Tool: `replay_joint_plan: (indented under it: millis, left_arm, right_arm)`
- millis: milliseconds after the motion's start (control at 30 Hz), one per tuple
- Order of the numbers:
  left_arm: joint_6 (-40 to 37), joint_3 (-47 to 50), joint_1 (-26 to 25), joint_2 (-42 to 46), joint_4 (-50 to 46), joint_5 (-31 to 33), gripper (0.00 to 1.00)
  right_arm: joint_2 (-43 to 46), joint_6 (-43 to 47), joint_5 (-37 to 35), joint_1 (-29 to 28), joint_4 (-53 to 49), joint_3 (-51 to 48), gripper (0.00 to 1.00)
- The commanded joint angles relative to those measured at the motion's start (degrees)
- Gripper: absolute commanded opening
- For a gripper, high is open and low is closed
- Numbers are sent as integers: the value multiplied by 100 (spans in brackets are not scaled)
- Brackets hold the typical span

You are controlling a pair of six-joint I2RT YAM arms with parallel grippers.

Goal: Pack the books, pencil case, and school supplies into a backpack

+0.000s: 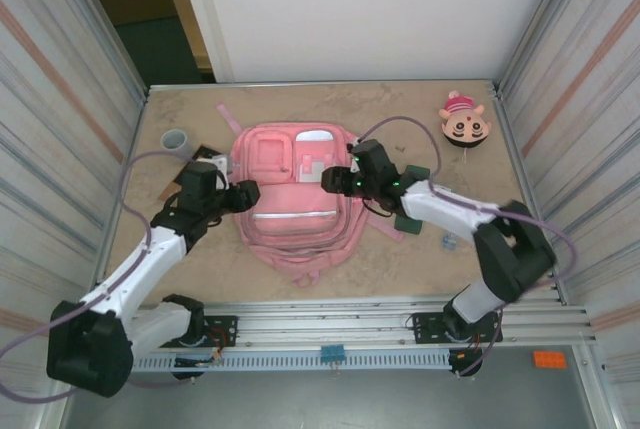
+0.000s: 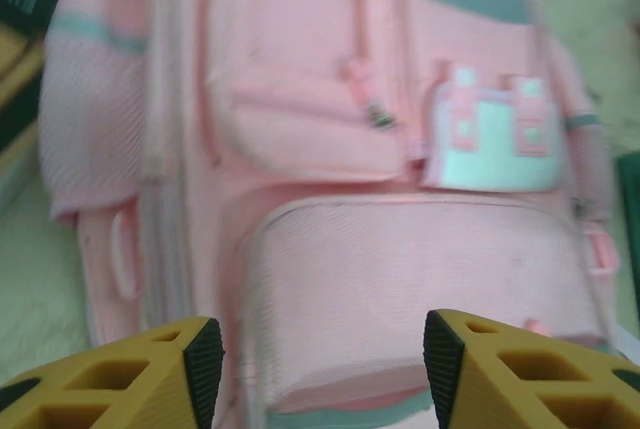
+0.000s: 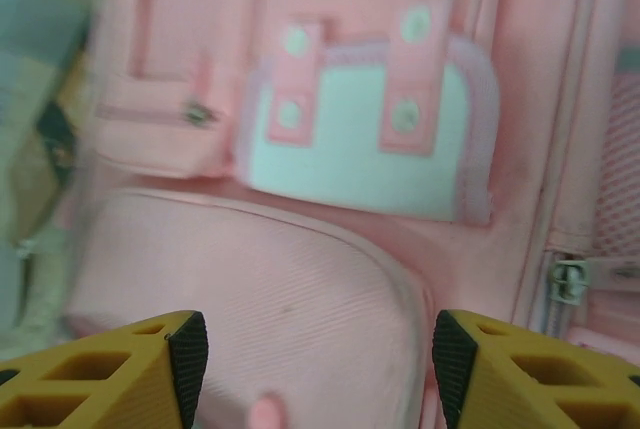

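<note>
The pink backpack (image 1: 295, 199) lies flat mid-table, front pockets up. My left gripper (image 1: 246, 195) hovers at its left side, open, with only pink fabric (image 2: 400, 269) seen between the fingers (image 2: 322, 374). From the right, my right gripper (image 1: 330, 180) reaches over the upper pockets. It is open too (image 3: 320, 374), above the large front pocket (image 3: 280, 289). The brown book (image 1: 203, 157) lies left of the backpack, partly under my left arm. Under my right forearm lies the dark green pencil case (image 1: 409, 219). A tiny bluish-grey school supply (image 1: 450, 241) sits on the table to the right.
A small grey cup (image 1: 177, 141) stands at the back left. A round cartoon-face toy (image 1: 464, 125) with a pink cap lies at the back right. Ribbed metal walls close in both sides, and a rail (image 1: 330, 321) runs along the near edge.
</note>
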State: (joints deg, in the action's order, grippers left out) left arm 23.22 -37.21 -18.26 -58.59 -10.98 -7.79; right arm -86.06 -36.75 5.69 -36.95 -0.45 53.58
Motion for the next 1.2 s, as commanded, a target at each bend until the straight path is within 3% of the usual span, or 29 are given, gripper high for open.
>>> replay_joint_plan:
  millis: [0, 167, 300, 433, 667, 833, 1167]
  left_arm:
    - [-1459, -357, -470, 284, -249, 99, 57]
    - [-3633, -852, -1377, -107, -671, -166, 60]
    - [-5278, -1079, -1859, -713, -1149, -1008, 61]
    - [-6215, -1137, -2239, -1343, -1061, -723, 65]
    - [-6935, -1620, -2246, -2445, -858, -318, 67]
    - [-7185, -1954, -2305, -2897, -1249, -887, 70]
    - [-7317, -1987, -2305, -3115, -1535, -1388, 70]
  right_arm:
    - [1028, 227, -315, 80, -94, -302, 63]
    - [2289, 239, -588, 44, -6, -1126, 63]
    - [3078, -37, -1000, -19, 414, -1940, 64]
    - [3585, -223, -1272, -151, 732, -2517, 64]
    - [3780, 43, -1376, -170, 368, -2458, 65]
    - [3831, 89, -1431, -144, 396, -2527, 65]
    - [3966, 115, -1394, -58, 361, -2669, 66]
